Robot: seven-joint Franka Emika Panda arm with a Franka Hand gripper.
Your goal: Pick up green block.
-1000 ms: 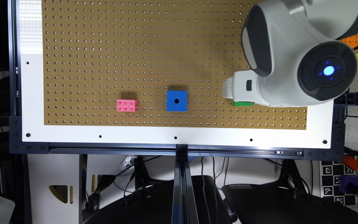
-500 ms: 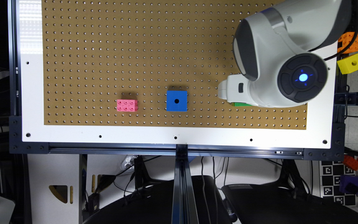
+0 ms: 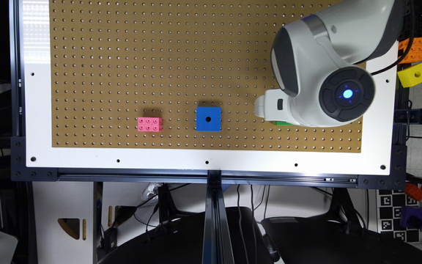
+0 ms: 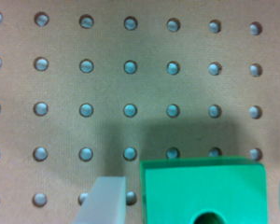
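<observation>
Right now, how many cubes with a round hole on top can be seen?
3: the blue cube mid-board, the green block under the arm between the fingers, the yellow cube off the board. Others may be hidden.

Arm [image 3: 317,55]: glossy white rounded shells, dark grey joint bands. Round black end cap [image 3: 346,94] with glowing blue centre light. Black cable [image 3: 407,44] alongside. Pale translucent finger [image 4: 102,200].

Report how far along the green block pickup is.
Done: the gripper is down at the green block, which sits between its two fingers; in the exterior view the arm covers most of the block. Now: the fingers stand open, with a gap between the nearer one and the block. Left: closing on the block and lifting it off the pegboard.
</observation>
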